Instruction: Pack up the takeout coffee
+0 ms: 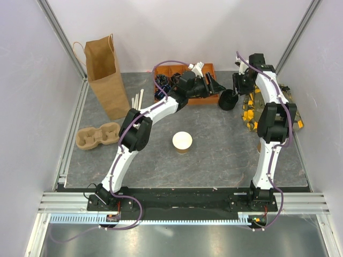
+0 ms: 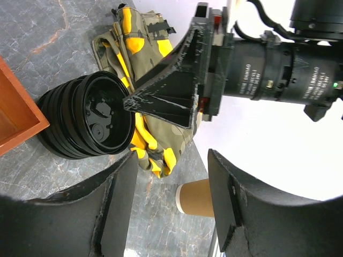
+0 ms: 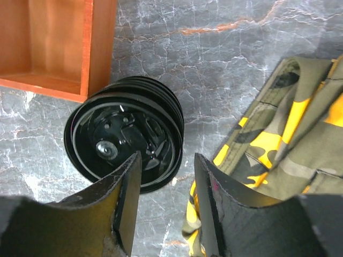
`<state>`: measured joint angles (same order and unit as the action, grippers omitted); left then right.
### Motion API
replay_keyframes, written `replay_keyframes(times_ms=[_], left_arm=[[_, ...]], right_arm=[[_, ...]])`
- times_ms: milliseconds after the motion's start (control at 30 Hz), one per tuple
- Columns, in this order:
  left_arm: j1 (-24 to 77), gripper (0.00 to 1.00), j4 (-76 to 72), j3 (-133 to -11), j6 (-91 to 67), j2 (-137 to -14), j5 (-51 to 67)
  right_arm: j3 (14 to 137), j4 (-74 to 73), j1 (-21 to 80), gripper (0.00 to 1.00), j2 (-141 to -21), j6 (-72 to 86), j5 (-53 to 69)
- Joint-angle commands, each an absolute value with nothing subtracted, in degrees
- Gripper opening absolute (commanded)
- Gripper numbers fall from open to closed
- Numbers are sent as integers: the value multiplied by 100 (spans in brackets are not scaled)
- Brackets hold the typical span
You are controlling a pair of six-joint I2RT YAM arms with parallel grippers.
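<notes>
The takeout coffee's tan paper cup (image 1: 182, 142) stands alone mid-table, its top open and its white inside showing. A stack of black lids (image 1: 228, 100) (image 2: 86, 115) (image 3: 120, 131) stands upright at the back, beside a wooden box (image 1: 177, 72). My right gripper (image 1: 236, 87) (image 3: 166, 158) hangs open just over the stack's rim, one finger in front of the lids and nothing between its jaws. My left gripper (image 1: 216, 84) (image 2: 169, 160) is open and empty, pointing at the stack from the left.
A camouflage cloth (image 1: 270, 110) (image 3: 289, 123) lies right of the lids. A tan cup (image 2: 195, 198) stands beyond it by the right arm. A brown paper bag (image 1: 102, 75) and a pulp cup carrier (image 1: 97, 135) are at the left.
</notes>
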<state>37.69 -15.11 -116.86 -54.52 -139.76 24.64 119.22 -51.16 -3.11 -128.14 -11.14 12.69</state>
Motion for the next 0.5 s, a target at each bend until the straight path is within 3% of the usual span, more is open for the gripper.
replay_keyframes(times_ms=[0,367,467], left_arm=[[3779,63,-1731,-11892,-5300,-13755,2549],[3771,64,-1793,-11962,-5423,-13869,2540],[3779,64,-1793,-11979,-5449,-13913,2540]], right_arm=[[12260,-5089,-325,51,-12981,-932,1424],[12357,-5106,-413,42,-13175,-835,1503],[12393,-5106,-457,29,-13192,-826,1485]])
